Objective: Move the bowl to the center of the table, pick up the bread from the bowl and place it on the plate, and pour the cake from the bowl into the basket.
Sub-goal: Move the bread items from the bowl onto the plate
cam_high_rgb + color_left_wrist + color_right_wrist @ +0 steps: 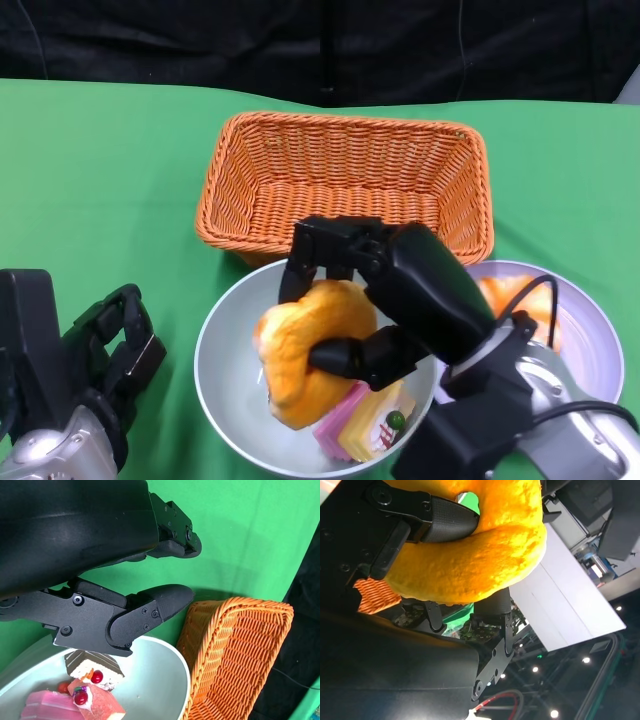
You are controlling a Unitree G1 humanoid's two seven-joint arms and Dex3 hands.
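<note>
My right hand (400,300) grips an orange-yellow bread (310,345) and holds it just above the grey bowl (220,350) near the table's front. The right wrist view shows the bread (480,555) squeezed between the black fingers (445,520). Pink and yellow cake pieces (365,425) lie in the bowl under the bread; the left wrist view shows cake slices (90,690) with cherries inside the bowl (160,680). A purple-rimmed plate (585,320) sits right of the bowl, partly behind my right arm. My left hand (110,350) hovers left of the bowl, open and holding nothing.
An orange wicker basket (345,180) stands just behind the bowl, almost touching its far rim; it shows in the left wrist view as the basket (235,655) too. Green cloth covers the table. A dark backdrop runs along the far edge.
</note>
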